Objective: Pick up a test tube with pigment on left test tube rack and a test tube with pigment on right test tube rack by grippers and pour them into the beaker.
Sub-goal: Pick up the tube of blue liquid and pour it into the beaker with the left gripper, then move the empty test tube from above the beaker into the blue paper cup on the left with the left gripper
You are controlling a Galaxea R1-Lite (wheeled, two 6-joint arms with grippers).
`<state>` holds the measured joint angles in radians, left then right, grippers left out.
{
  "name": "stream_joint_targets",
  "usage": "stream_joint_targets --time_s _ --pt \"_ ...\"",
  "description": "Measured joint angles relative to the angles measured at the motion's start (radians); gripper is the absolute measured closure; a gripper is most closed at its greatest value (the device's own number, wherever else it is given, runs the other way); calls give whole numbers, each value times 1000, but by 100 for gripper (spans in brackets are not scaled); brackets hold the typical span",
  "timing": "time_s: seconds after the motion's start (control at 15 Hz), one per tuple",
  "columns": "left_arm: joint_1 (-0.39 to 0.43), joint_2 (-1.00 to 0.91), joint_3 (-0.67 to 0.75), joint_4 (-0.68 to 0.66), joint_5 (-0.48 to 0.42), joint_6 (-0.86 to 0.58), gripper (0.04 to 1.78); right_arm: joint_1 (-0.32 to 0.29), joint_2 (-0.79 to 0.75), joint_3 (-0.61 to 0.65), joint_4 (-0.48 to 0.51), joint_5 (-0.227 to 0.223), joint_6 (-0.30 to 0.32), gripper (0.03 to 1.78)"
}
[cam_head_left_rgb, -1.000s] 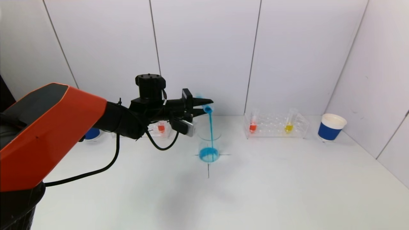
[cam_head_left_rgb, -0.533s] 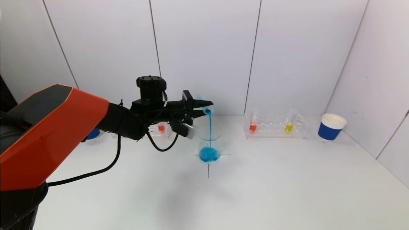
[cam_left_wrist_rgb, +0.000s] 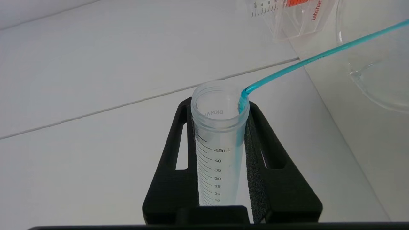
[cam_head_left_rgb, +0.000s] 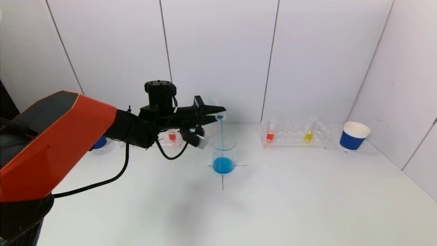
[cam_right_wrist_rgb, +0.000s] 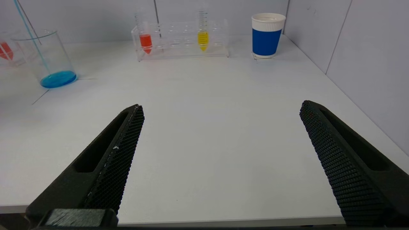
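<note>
**Left gripper tips blue tube over the beaker**

Your left gripper (cam_head_left_rgb: 215,112) is clamped on a graduated test tube (cam_left_wrist_rgb: 219,140), one pad pressed to each side of the barrel, and it hangs in the air just above the beaker (cam_head_left_rgb: 223,155). The tube is tipped mouth-down, with its open mouth at about 12 o'clock from the beaker's rim. A thin blue stream (cam_head_left_rgb: 222,135) runs from the lip of the tube straight down into the glass. In the left wrist view the barrel looks nearly drained, with only a blue streak along one side up to the lip.

The beaker stands upright on the crossing of two black lines (cam_head_left_rgb: 222,177) drawn on the white table (cam_head_left_rgb: 290,198), with a shallow blue pool (cam_head_left_rgb: 223,165) in its bottom.

At 10 o'clock from the beaker, partly hidden behind your left arm, sits the left rack (cam_head_left_rgb: 169,140) with an orange tube (cam_head_left_rgb: 172,136) in it. At 2 o'clock is the right rack (cam_head_left_rgb: 295,135), holding an orange tube (cam_head_left_rgb: 270,131) toward its left end and a yellow tube (cam_head_left_rgb: 309,131) toward its right. Farther out at 3 o'clock, a blue paper cup (cam_head_left_rgb: 354,136) stands just beside that rack.

Your right gripper (cam_right_wrist_rgb: 220,159) is out of the head view; its wrist view shows the fingers spread wide apart above the bare near edge of the table, holding nothing.
</note>
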<state>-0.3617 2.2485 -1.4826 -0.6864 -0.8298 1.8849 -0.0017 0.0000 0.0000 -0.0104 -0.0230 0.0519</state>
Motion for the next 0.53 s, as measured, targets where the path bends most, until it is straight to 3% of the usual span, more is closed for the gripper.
stream_joint_targets --time_s 0.53 --pt "-1 6 -14 0 -3 45 138 0 0 0 0 0 0 4"
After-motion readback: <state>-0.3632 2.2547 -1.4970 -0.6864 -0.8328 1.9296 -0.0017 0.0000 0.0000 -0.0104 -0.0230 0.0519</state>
